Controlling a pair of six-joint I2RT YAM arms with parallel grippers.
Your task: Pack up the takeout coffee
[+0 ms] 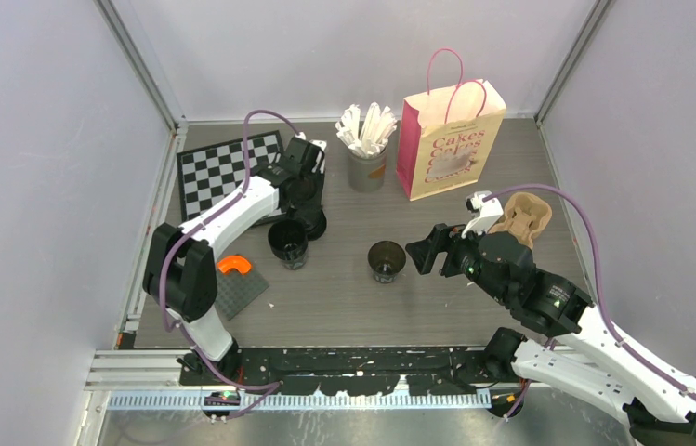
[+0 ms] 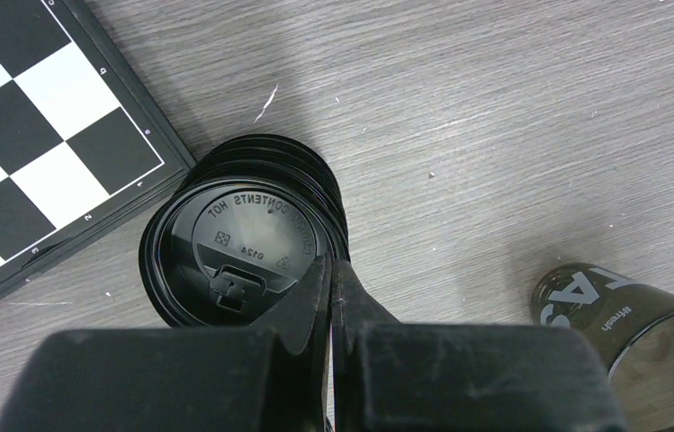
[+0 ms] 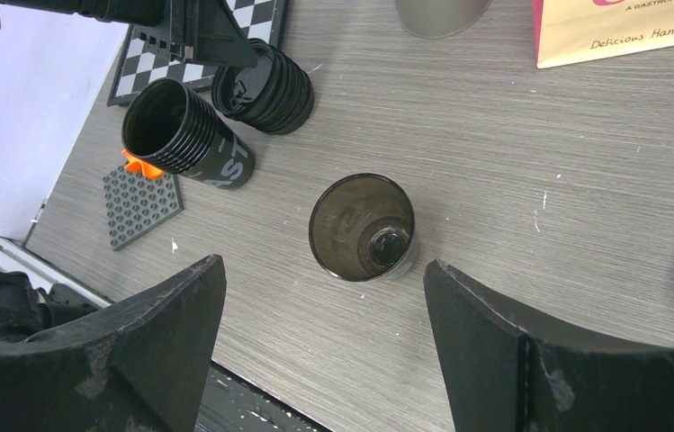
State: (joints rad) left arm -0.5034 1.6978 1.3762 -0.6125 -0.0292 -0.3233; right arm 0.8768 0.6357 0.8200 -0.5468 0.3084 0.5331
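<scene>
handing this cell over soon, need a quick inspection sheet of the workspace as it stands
surface: grey wood-grain table, fine scratches, no spills seen
job's things: open black cup upright mid-table, no lid; nested cup stack; stack of black lids; pink paper bag upright at the back; pulp cup carrier
clutter: chessboard; grey cup of wrapped sticks; grey studded baseplate with an orange piece
pincers: left pincer shut at the top lid's rim; right pincer open, short of the single cup
cables: purple cables looped along both arms
surroundings: plain pale walls
</scene>
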